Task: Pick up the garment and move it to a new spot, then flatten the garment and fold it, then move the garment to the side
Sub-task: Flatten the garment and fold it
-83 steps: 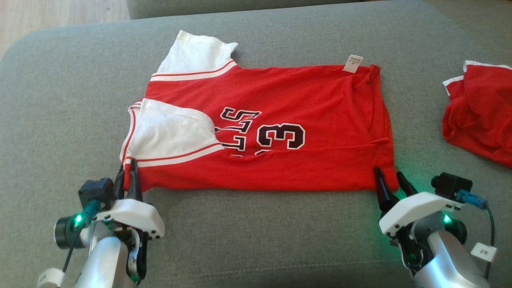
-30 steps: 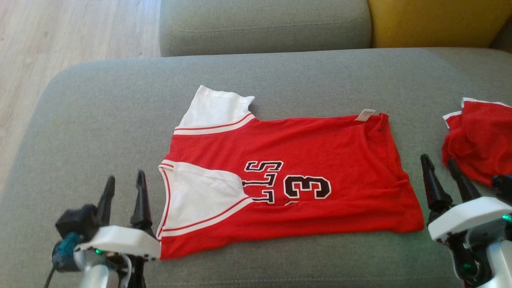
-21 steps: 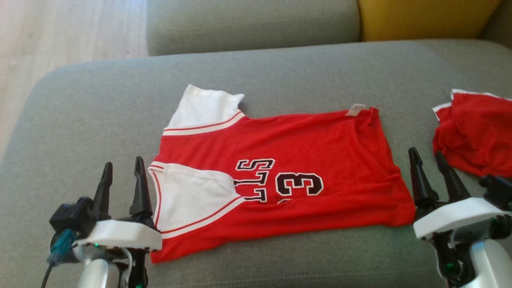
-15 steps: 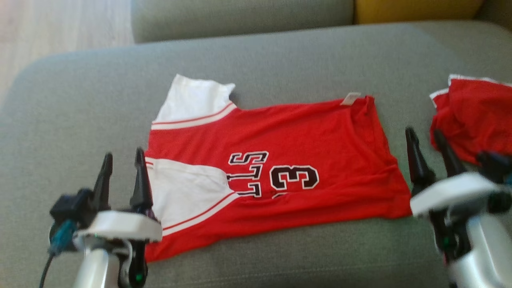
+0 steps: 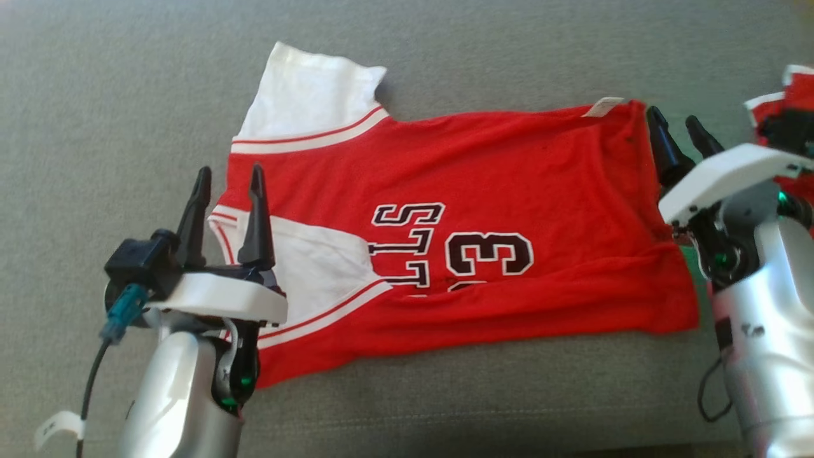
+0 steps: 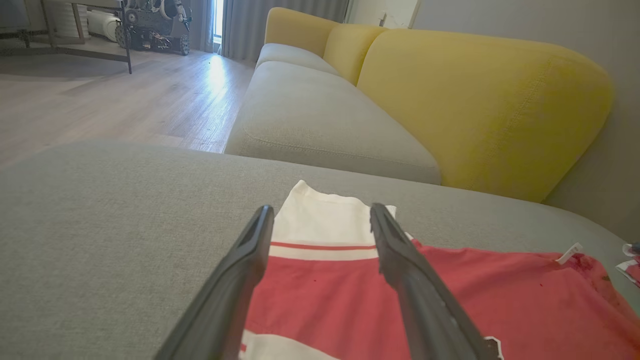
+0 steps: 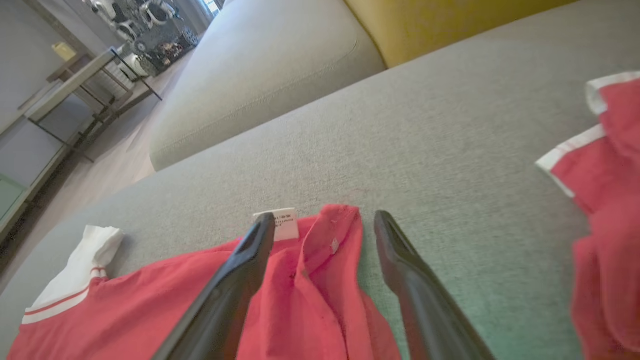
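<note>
Grey woven sofa cushion [image 5: 95,95] under red jersey [image 5: 509,165], spread flat — yellow backrest [image 6: 475,100], wooden floor [image 6: 125,105] beyond. Left gripper [image 5: 230,170] and right gripper [image 5: 671,116] spread wide, empty, at either end.

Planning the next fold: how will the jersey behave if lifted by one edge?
Likely floppy: the jersey lies thin and flat, wrinkled near its hem. Probably light; pushed, it may bunch on the textured cushion.

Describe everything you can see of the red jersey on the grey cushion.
The red jersey looks like thin knit fabric, with white sleeves trimmed in red stripes, black-and-white lettering with a 3, and a white tag near its hem. It lies flat, wrinkled, on the grey cushion, near sleeve folded onto the chest.
</note>
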Motion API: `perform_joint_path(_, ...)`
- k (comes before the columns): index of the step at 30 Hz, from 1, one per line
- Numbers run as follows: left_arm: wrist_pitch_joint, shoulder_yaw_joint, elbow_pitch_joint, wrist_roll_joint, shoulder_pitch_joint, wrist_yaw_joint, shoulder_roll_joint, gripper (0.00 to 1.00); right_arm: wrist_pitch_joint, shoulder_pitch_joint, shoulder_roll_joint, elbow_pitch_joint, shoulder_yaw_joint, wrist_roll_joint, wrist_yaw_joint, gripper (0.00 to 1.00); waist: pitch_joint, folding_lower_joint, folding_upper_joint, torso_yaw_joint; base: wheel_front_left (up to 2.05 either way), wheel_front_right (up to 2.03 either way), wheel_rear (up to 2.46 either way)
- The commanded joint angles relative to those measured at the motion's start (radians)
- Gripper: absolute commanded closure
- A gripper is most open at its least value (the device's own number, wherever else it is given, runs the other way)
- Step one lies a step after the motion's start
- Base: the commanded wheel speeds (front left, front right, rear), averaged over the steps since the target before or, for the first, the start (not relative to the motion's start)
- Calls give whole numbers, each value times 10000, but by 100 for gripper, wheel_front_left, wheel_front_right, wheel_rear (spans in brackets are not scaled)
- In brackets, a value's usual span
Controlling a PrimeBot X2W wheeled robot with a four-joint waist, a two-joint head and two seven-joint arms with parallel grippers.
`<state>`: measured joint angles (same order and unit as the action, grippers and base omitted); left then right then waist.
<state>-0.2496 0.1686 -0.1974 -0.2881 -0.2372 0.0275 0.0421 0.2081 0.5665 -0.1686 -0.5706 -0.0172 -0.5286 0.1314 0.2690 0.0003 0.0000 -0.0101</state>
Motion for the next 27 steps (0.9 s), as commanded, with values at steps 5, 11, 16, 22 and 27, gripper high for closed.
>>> perform_joint_path(5, -121, -128, 261, -135, -532, 122, 83, 0, 465, 1102, -212, -746, -302, -280, -7, 0, 335, -3, 0, 339, 0, 0, 0)
perform_joint_path(11, -122, 56, 292, -235, -643, 219, 82, 0, 652, 1778, -411, -1811, -407, -410, -7, 0, 509, -3, 0, 522, 0, 0, 0)
perform_joint_path(16, -122, 133, 312, -274, -698, 266, 82, 0, 706, 1957, -514, -2109, -580, -572, -7, 0, 607, -3, 0, 590, 0, 0, 0)
perform_joint_path(22, -122, 92, 269, -238, -791, 255, 82, 0, 577, 2164, -650, -2383, -819, -789, -7, 100, 737, -3, 0, 598, 0, 0, 0)
perform_joint_path(27, -122, 46, 61, 60, -1037, 113, 82, 0, 239, 2244, -679, -2439, -923, -1021, -7, 100, 844, -3, 0, 428, 0, 0, 0)
